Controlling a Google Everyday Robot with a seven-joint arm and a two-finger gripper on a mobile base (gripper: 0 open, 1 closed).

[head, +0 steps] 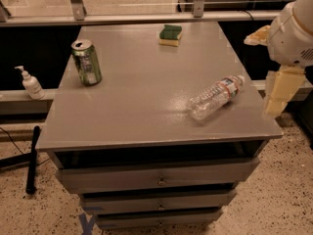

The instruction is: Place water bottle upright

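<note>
The water bottle [215,97] is clear ribbed plastic with a white cap and a white label edged in red and blue. It lies on its side on the grey table top [142,82] near the right front corner, with the cap pointing to the back right. My gripper [279,92] hangs beyond the table's right edge, just right of the bottle's cap end and apart from it. It holds nothing that I can see. The white arm [296,31] rises above it at the right border.
A green drink can [86,62] stands upright at the table's left. A green and yellow sponge [170,35] lies at the back. A small white pump bottle [31,83] stands on a ledge to the left. Drawers [159,180] sit below the top. A black pole [32,158] leans at the left.
</note>
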